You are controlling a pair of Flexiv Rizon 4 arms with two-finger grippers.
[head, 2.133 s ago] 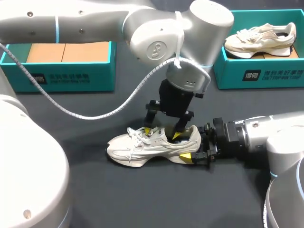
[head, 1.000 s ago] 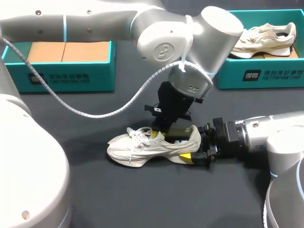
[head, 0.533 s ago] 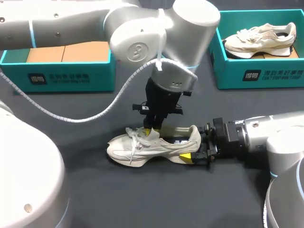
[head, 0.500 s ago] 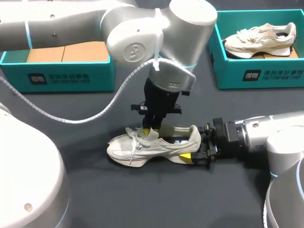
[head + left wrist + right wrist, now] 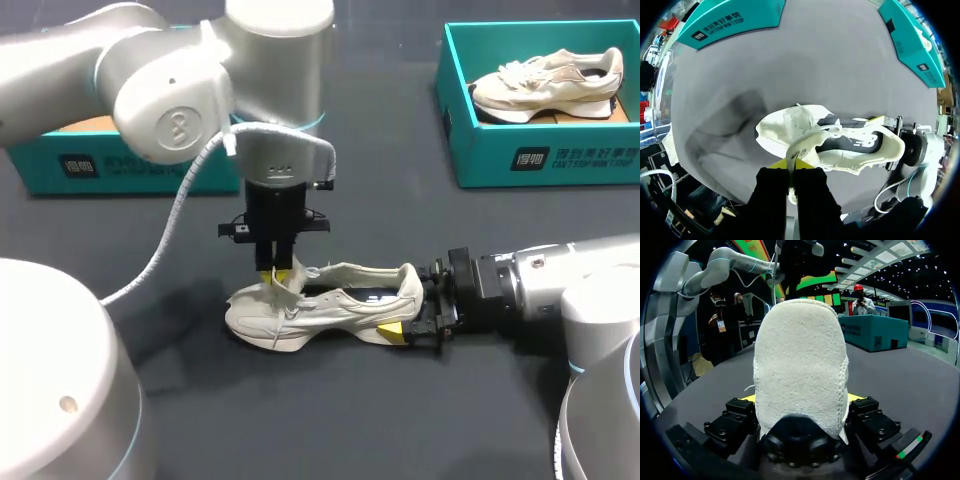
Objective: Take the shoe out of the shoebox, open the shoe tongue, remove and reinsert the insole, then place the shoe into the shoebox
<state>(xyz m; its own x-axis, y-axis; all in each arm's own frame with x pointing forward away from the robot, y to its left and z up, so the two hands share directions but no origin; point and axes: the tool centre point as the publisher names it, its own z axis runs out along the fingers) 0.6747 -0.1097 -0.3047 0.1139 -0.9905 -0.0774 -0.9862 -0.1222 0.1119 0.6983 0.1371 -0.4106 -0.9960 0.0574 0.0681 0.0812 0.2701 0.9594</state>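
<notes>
While shoe (image 5: 330, 305) rests on dark table (image 5: 400, 430) — left gripper (image 5: 272, 277) pinches tongue (image 5: 807, 144) | right gripper (image 5: 412, 303) clamps heel (image 5: 800, 365)

Left gripper (image 5: 277, 272): pointed down, pinched on the tongue (image 5: 804, 148).
Right gripper (image 5: 418, 305): held level, clamped on the heel (image 5: 800, 365).

Shoe (image 5: 320, 305): cream-white, white laces, black interior. Tongue (image 5: 285, 280): cream. Tabletop (image 5: 400, 420): plain dark grey. Far-right shoebox (image 5: 540, 160): teal, black print. Second shoe (image 5: 545, 85) inside: cream, beige panels. Far-left shoebox (image 5: 60, 165): teal, black print, brown inside. Left fingers (image 5: 782, 163), right fingers (image 5: 393, 331): black, yellow tips. Left arm (image 5: 170, 100), right arm (image 5: 560, 280): silver-white, pale blue rings.
</notes>
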